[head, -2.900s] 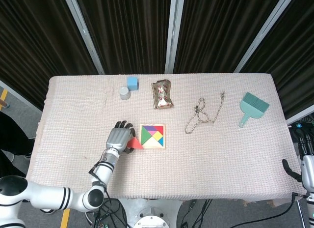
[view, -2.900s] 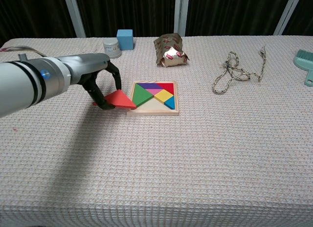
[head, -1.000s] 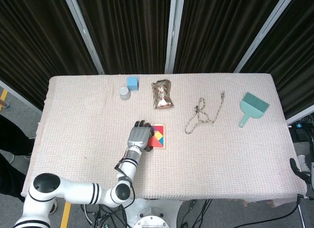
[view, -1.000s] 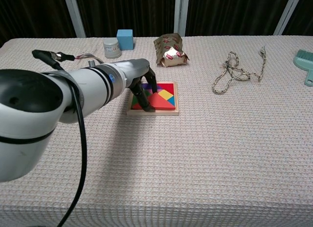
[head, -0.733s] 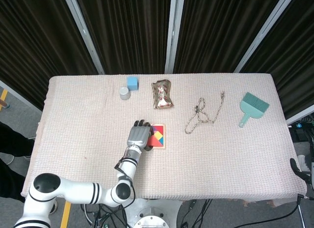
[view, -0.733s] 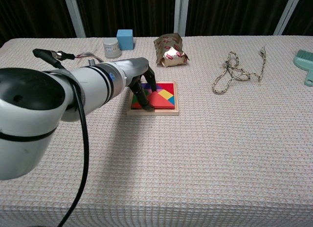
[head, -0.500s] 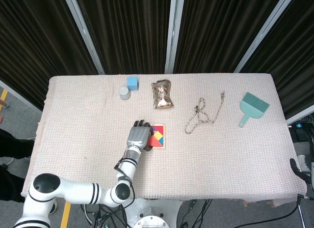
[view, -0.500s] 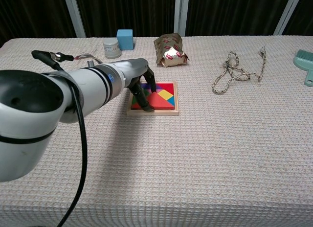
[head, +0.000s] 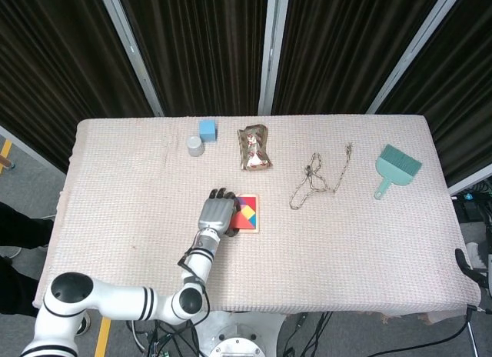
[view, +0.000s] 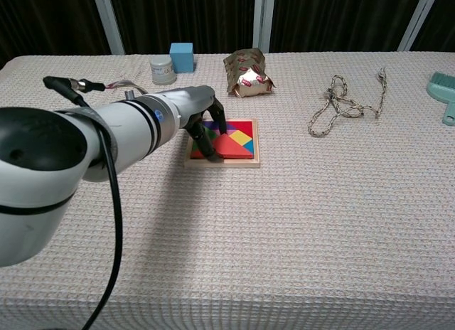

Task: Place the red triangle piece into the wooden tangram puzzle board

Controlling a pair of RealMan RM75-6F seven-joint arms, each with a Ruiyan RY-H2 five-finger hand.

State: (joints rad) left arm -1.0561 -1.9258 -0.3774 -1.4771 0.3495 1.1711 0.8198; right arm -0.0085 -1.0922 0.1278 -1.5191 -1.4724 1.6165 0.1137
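The wooden tangram board (view: 242,162) lies left of the table's middle, with several coloured pieces in it. The red triangle piece (view: 232,146) rests in the front part of the board (head: 257,215), low and nearly flat. My left hand (view: 202,124) arches over the board's left half, and its fingers (view: 212,152) still pinch the triangle's left edge. From the head view the left hand (head: 217,213) hides the board's left side, with the red triangle (head: 244,219) showing beside it. Only a dark sliver of my right hand (head: 467,268) shows at the lower right edge.
At the back left stand a blue cube (head: 207,128) and a small grey cup (head: 195,145). A crumpled snack packet (head: 254,148) lies behind the board. A rope (head: 317,177) and a teal brush (head: 395,167) lie to the right.
The left hand carried the red triangle from the cloth left of the board rightward onto the board. Over the last second it has barely moved, and the piece has settled lower.
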